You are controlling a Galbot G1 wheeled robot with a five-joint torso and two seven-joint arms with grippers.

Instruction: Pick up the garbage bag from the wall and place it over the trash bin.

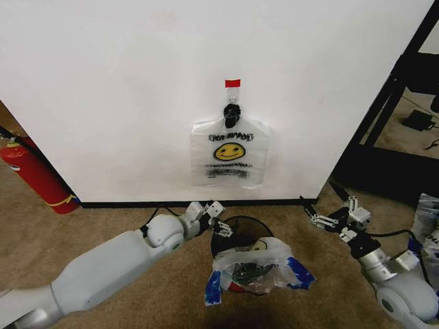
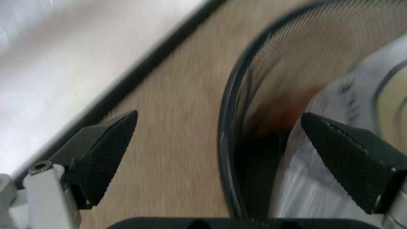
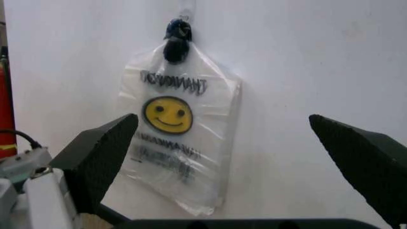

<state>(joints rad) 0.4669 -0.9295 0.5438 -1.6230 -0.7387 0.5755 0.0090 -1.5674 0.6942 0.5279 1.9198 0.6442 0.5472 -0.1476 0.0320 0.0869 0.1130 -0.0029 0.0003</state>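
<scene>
A plain white wall with a black baseboard meets tan carpet, and on it, under a small red tape strip, a black hook carries the garbage bag: translucent white, yellow smiley, black print, hanging flat against the wall. It looks like a flat stack of bags on that hook, not a loose single one. Directly below stands the trash bin, black mesh, and a crumpled smiley bag with blue patches already sits draped over its near rim.

The left gripper hovers just beside the bin's rim on its left side, jaws spread wide and holding nothing; its wrist view shows the mesh rim between the pads. The right gripper is raised well above the floor, right of the bin, fingers also spread and empty, aimed up at the hanging bag.

Risks as I judge them: the thin film could tear on the hook if pulled sideways, several layers could come off together, and the left gripper, so close to the rim, could nudge the light bin or drag the draped bag off it
</scene>
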